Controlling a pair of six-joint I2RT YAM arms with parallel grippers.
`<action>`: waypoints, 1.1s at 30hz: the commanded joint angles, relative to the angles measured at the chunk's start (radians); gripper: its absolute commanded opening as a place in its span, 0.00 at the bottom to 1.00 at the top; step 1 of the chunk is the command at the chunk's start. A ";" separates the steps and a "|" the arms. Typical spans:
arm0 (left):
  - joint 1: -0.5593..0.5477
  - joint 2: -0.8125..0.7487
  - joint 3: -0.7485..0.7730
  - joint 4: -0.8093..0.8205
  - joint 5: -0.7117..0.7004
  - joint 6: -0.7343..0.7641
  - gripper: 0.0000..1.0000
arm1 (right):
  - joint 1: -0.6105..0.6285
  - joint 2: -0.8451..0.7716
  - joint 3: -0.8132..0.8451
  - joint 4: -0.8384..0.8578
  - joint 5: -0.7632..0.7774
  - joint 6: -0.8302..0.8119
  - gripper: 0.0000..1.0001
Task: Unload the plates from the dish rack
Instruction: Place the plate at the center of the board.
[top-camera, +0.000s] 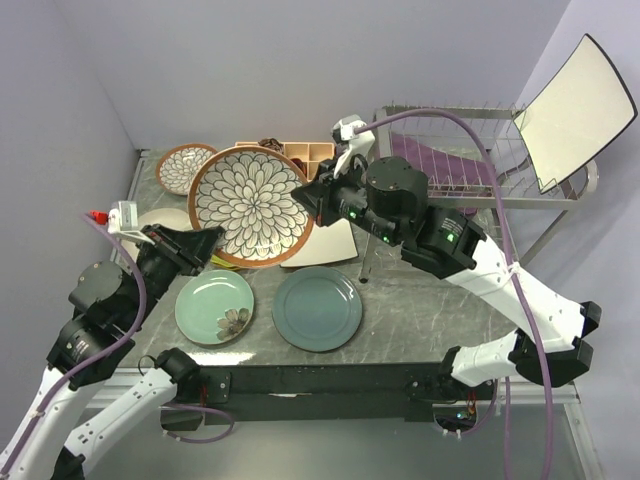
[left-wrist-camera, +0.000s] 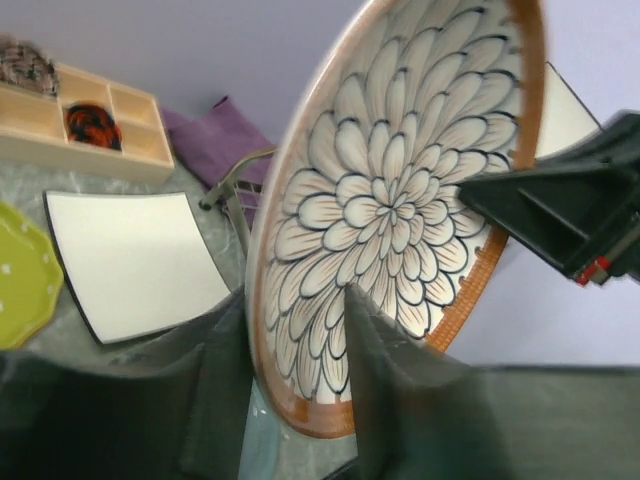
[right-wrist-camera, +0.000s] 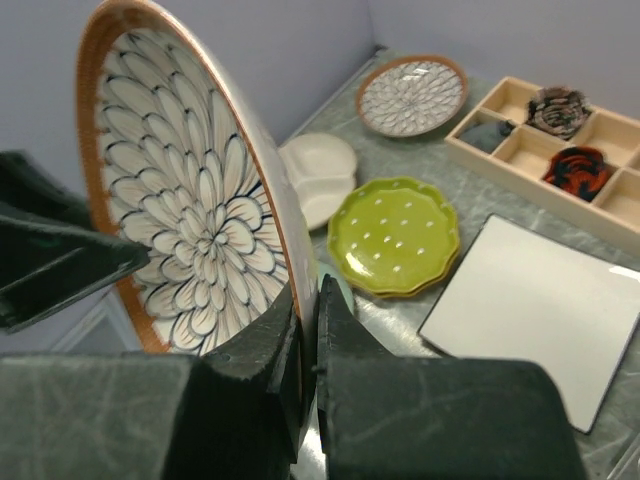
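- Plates first, from the top view: a large brown-rimmed petal-patterned plate (top-camera: 250, 205) hangs tilted in the air just in front of the wooden compartment tray (top-camera: 300, 152). It is clear of the silver wire dish rack (top-camera: 510, 170), which stands to the tray's right.
- The left gripper (top-camera: 207, 243) is closing on this plate's lower-left rim and the right gripper (top-camera: 305, 195) has its right rim. I judge this to be a handover partway through.
- Already flat on the table in front of the tray are a pale green floral plate (top-camera: 214, 307), a teal plate (top-camera: 317, 308) and a flat white square plate (top-camera: 325, 245), the last partly under the held one.
- Left of the tray lie a small brown-rimmed petal plate (top-camera: 185, 168) and a cream divided plate (top-camera: 160, 220).
- A leaning white square plate (top-camera: 578, 112) stands at the rack's far end, well apart from the tray. It looks like the only plate left to unload after the one in hand.
- Left wrist view: the left gripper's two dark fingers (left-wrist-camera: 390, 380) straddle the large plate's lower rim but do not yet pinch it. The right gripper bites the opposite edge.
- Right wrist view: the right gripper's fingers (right-wrist-camera: 335, 330) are drawn nearly together with the plate's rim pinched between them.
- A yellow-green scalloped plate (right-wrist-camera: 395, 235) lies unloaded near the tray's front.
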 joint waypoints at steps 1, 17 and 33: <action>-0.001 -0.014 -0.016 0.001 -0.071 -0.012 0.05 | 0.018 -0.060 -0.014 0.306 0.045 0.031 0.00; -0.003 -0.001 -0.013 0.067 -0.019 -0.107 0.01 | 0.016 -0.107 -0.176 0.421 0.031 -0.058 0.80; 0.067 0.305 0.150 0.041 -0.329 -0.041 0.01 | 0.016 -0.302 -0.207 0.291 0.090 -0.006 1.00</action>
